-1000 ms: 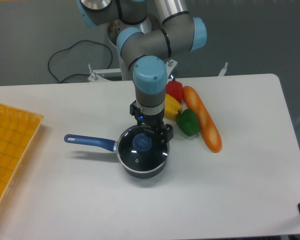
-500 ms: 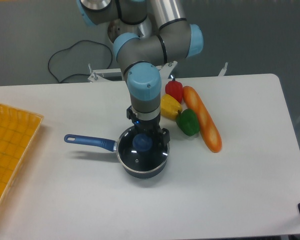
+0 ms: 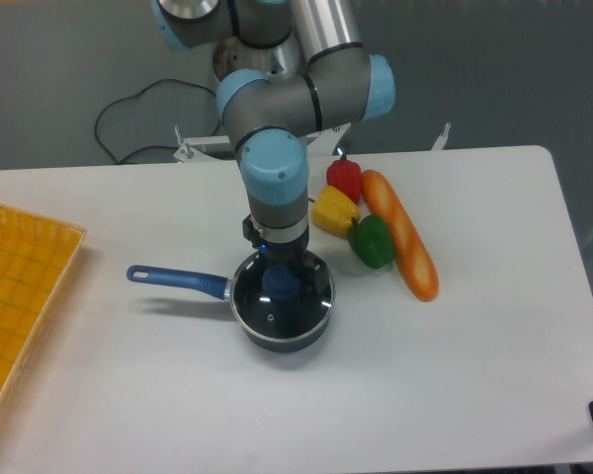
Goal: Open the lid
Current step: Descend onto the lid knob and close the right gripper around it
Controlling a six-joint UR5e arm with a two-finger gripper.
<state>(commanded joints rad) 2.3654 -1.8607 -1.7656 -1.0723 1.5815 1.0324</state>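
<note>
Counting from the pan (image 3: 282, 318): I see one pan, one lid (image 3: 289, 302), three peppers and one long orange piece that looks like a baguette (image 3: 402, 235). The lid sits flat on the pan, covering it, its blue knob (image 3: 281, 283) at the centre; through the glass I can make out nothing inside. The pan's blue handle (image 3: 178, 279) points away to the left. My gripper (image 3: 280, 269) hangs straight down over the knob, right at it, but the fingers are spread, not pinching the knob. Behind and right of the pan lie the yellow pepper (image 3: 334, 209), the red pepper (image 3: 344, 179) and the green pepper (image 3: 372, 242), bunched together, with the baguette just beyond them. Far left of the pan, one orange tray (image 3: 20, 286) lies at the table (image 3: 494, 346) edge.
</note>
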